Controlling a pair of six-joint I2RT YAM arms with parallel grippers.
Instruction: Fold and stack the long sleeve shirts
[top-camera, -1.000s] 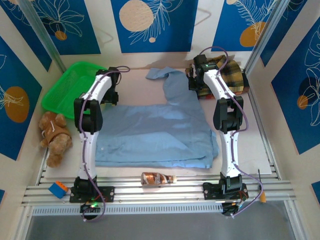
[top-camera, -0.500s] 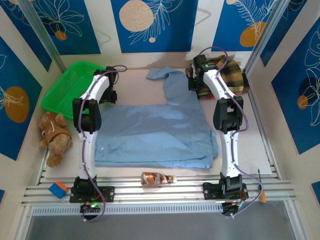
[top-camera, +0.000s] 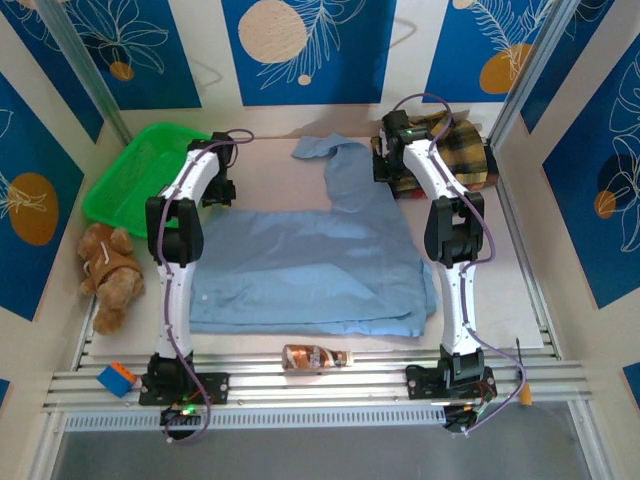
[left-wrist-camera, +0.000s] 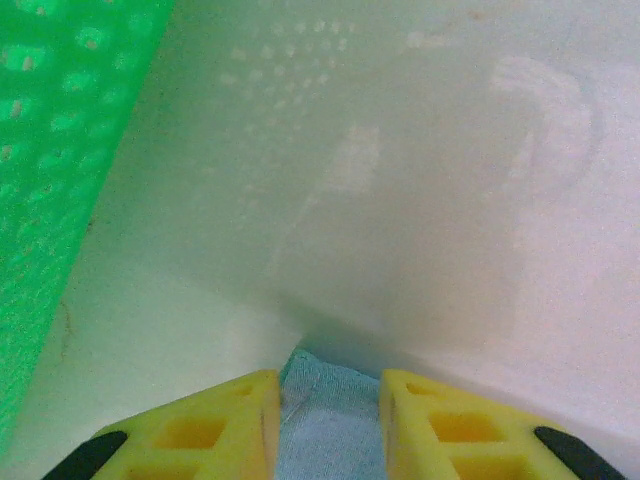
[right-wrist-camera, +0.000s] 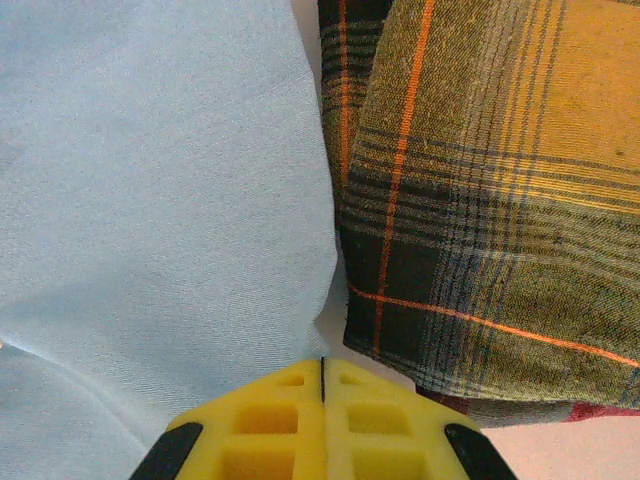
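Note:
The light blue long sleeve shirt (top-camera: 310, 265) lies spread flat mid-table, one sleeve reaching toward the back. The plaid long sleeve shirt (top-camera: 455, 150) lies folded on a stack at the back right. My left gripper (top-camera: 213, 192) is low at the blue shirt's back left corner. In the left wrist view a corner of the blue cloth (left-wrist-camera: 325, 420) lies between the yellow fingers (left-wrist-camera: 215, 425) of the left gripper (left-wrist-camera: 325, 400), which stand narrowly apart. My right gripper (top-camera: 385, 168) is shut, and nothing shows between its fingers. The tips of the right gripper (right-wrist-camera: 322, 365) rest at the gap between blue cloth (right-wrist-camera: 150, 180) and plaid (right-wrist-camera: 500, 200).
A green basket (top-camera: 135, 180) stands at the back left, its wall (left-wrist-camera: 60, 150) close beside my left gripper. A teddy bear (top-camera: 108, 270) lies at the left edge. A brown bottle (top-camera: 315, 356) and a blue-orange block (top-camera: 115, 380) lie on the front rail.
The left gripper's fingers have narrowed around the blue shirt's corner, and its wrist has crept slightly left. The right arm has barely moved.

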